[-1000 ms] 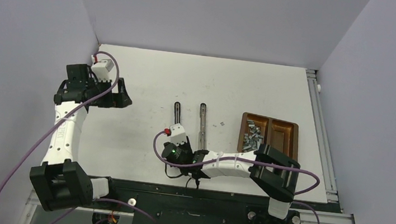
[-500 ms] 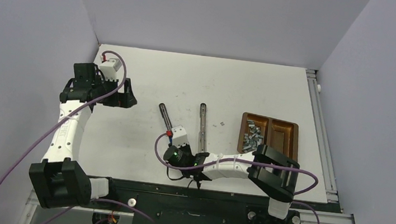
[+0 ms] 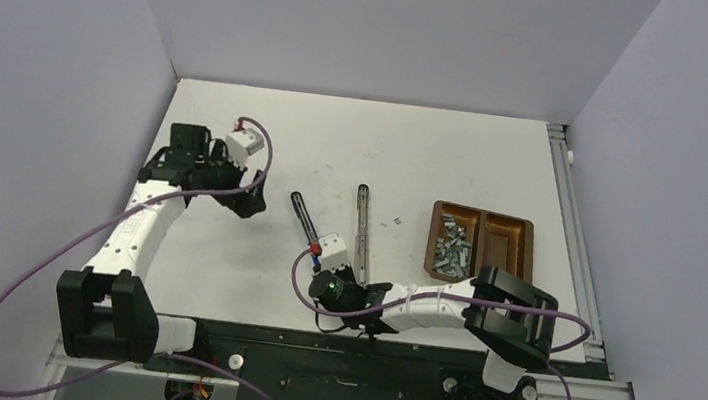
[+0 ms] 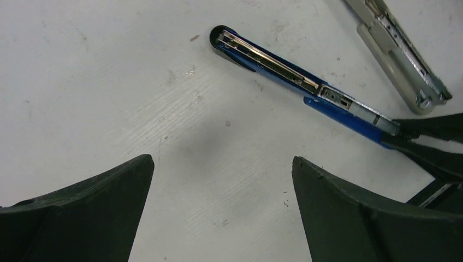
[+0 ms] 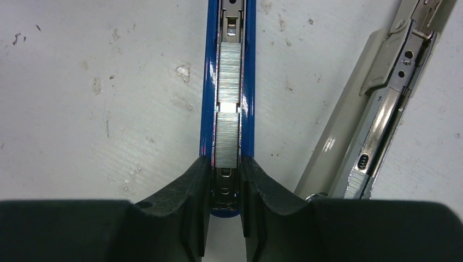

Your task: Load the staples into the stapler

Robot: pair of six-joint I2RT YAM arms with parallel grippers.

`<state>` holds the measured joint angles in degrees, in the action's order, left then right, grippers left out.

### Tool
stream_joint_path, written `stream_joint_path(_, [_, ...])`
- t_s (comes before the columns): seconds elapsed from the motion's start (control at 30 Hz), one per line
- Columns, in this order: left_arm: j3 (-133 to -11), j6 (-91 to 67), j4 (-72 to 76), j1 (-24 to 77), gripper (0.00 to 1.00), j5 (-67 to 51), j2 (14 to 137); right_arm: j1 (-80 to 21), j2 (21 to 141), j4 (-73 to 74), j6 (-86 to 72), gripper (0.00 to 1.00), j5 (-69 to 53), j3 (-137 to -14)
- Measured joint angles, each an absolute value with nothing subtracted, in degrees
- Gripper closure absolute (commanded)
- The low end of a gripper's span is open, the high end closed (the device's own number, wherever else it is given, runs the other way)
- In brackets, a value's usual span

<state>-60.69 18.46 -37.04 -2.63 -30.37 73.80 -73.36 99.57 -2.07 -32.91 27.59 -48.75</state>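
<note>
On the white table [image 3: 436, 149], the right gripper [image 5: 225, 164] pinches a long blue metal stapler [image 5: 208, 82]. The left gripper [image 4: 221, 161] gapes wide.

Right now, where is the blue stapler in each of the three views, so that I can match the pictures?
Top external: the blue stapler lies left of centre, tilted.
Left wrist: the blue stapler runs from upper centre down toward the right edge.
Right wrist: the blue stapler stands upright in the middle, its near end clamped by the right gripper.
Shared landmark: the grey stapler lies beside it in all three views.
</note>
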Motion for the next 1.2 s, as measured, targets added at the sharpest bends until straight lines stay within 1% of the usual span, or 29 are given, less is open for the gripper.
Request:
stream_joint_path(0.2, [-53.23, 37.36, -36.95, 5.74, 0.04, -30.02, 74.48, -74.39, 96.01, -2.13, -31.59, 0.91, 26.7, -44.97])
stream_joint_path(0.33, [-50.68, 48.45, -37.01, 8.62, 0.04, -29.17, 75.0, -74.46, 94.8, -2.96, -30.63, 0.91, 25.5, -43.4])
stream_joint_path(0.47, [-50.74, 56.6, -35.4, 9.41, 0.04, -29.19, 77.93, -74.46, 94.78, -4.05, -30.0, 0.91, 24.51, -43.13])
stream_joint_path(0.63, [-52.9, 66.59, -33.91, 11.68, 0.04, -29.15, 84.82, -74.46, 94.78, -4.75, -28.99, 0.91, 22.92, -43.11])
stream_joint_path(0.8, [-57.8, 74.19, -33.15, 14.46, 0.03, -28.1, 91.44, -74.39, 94.78, -5.3, -28.88, 0.91, 21.93, -43.11])
stream_joint_path(1.0, [-58.54, 81.67, -32.49, 15.64, 0.0, -25.82, 95.92, -73.58, 94.78, -6.2, -28.4, 0.91, 20.45, -42.87])
stream_joint_path(1.03, [-58.54, 82.28, -32.23, 15.62, 0.06, -25.63, 96.4, -73.38, 94.78, -6.48, -28.25, 0.91, 20.18, -42.76])
stream_joint_path(1.13, [-58.54, 83.44, -31.38, 15.35, 0.16, -25.45, 97.25, -72.77, 94.78, -6.94, -28.01, 0.91, 19.38, -42.68])
stream_joint_path(1.2, [-58.61, 84.31, -31.29, 15.07, 0.21, -25.45, 97.73, -72.44, 94.78, -7.14, -27.88, 0.91, 18.94, -42.68])
